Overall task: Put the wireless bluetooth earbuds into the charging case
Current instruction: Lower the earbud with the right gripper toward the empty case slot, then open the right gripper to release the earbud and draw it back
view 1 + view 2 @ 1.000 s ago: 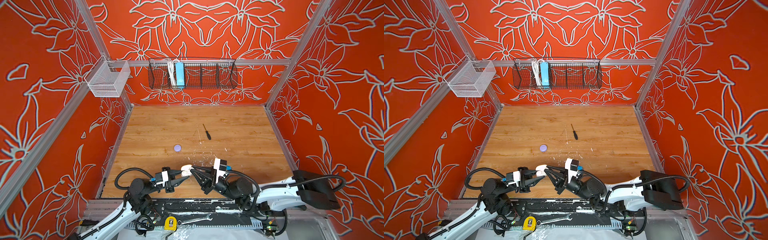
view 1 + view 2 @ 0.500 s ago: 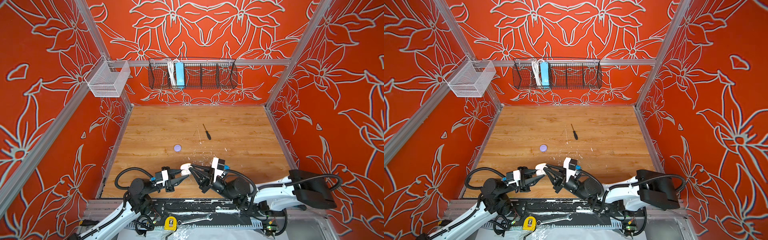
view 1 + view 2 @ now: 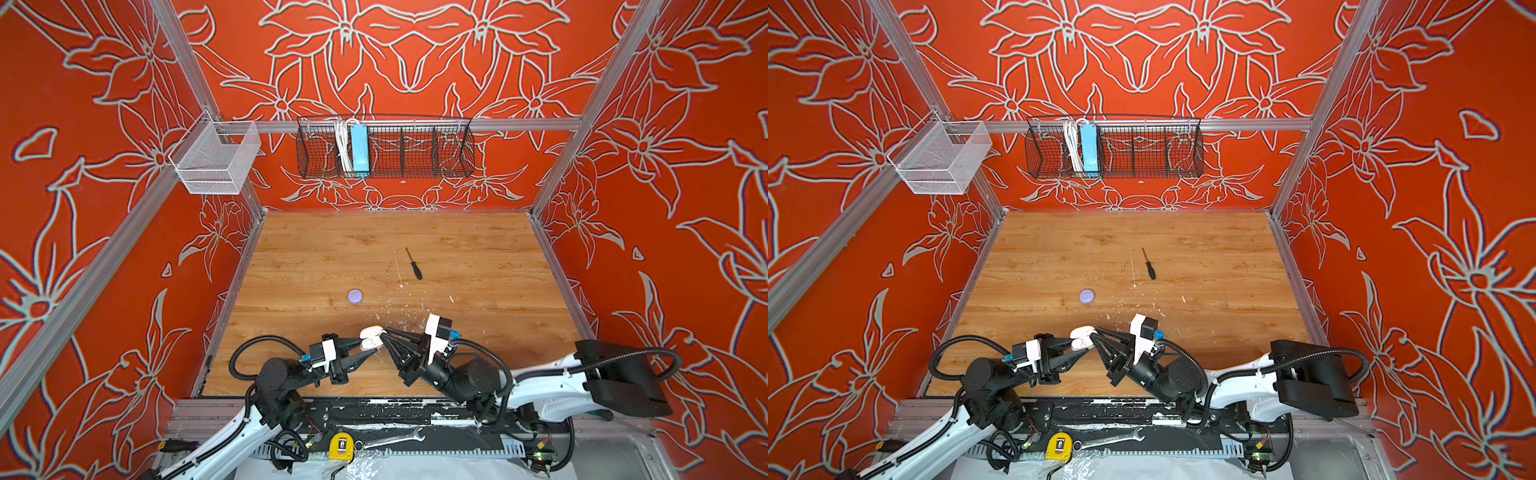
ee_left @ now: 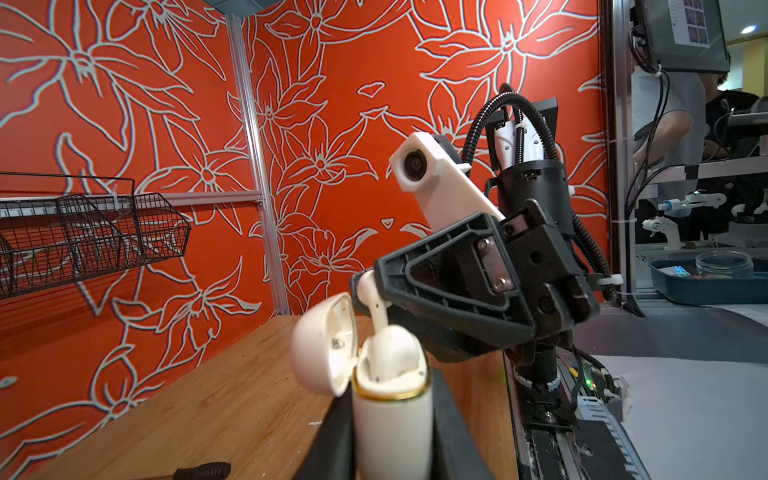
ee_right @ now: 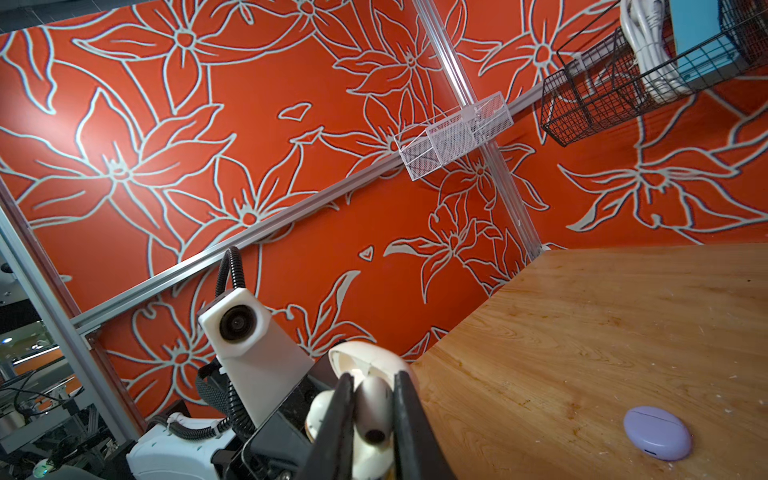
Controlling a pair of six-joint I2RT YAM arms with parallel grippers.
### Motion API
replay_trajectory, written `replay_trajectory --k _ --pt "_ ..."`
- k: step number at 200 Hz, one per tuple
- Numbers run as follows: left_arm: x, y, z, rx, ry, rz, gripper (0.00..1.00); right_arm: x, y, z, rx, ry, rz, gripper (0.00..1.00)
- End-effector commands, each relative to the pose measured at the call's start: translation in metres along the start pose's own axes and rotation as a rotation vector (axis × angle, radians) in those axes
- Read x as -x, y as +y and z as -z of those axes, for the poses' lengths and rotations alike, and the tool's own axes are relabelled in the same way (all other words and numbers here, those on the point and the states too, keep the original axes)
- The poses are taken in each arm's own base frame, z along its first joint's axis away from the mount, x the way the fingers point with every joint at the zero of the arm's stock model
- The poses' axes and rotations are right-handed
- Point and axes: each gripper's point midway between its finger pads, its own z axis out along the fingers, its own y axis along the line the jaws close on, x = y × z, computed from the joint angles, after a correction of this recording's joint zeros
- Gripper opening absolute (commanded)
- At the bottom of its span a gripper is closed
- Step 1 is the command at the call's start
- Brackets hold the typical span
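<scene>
Two claws, both closed on cream items at the front of the table (image 3: 457,249). Left claw (image 4: 390,415): clamped on the charging case (image 4: 390,440), which is hinged open. Right claw (image 5: 374,409): pinching one earbud (image 4: 368,291), stem down at the case's open mouth. Lavender case (image 3: 354,296): shut, lying apart. Screwdriver (image 3: 414,266): farther back.
</scene>
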Motion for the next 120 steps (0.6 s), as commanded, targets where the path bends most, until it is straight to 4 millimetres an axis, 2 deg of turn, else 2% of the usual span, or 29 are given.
replay_trajectory --k 1,74,96,120 --pt "0.017 -0.009 0.004 -0.034 -0.088 -0.051 0.00 -0.003 -0.028 0.005 -0.124 -0.019 -0.007 0.02" --pt "0.013 -0.004 0.003 -0.008 -0.066 -0.051 0.00 -0.009 -0.023 0.001 -0.099 0.000 -0.021 0.04" --pt "0.011 -0.004 0.002 -0.007 -0.055 -0.047 0.00 -0.013 -0.015 -0.003 -0.069 0.014 -0.014 0.21" --pt "0.010 -0.003 0.000 -0.005 -0.044 -0.045 0.00 -0.014 -0.010 -0.005 -0.053 0.016 -0.006 0.30"
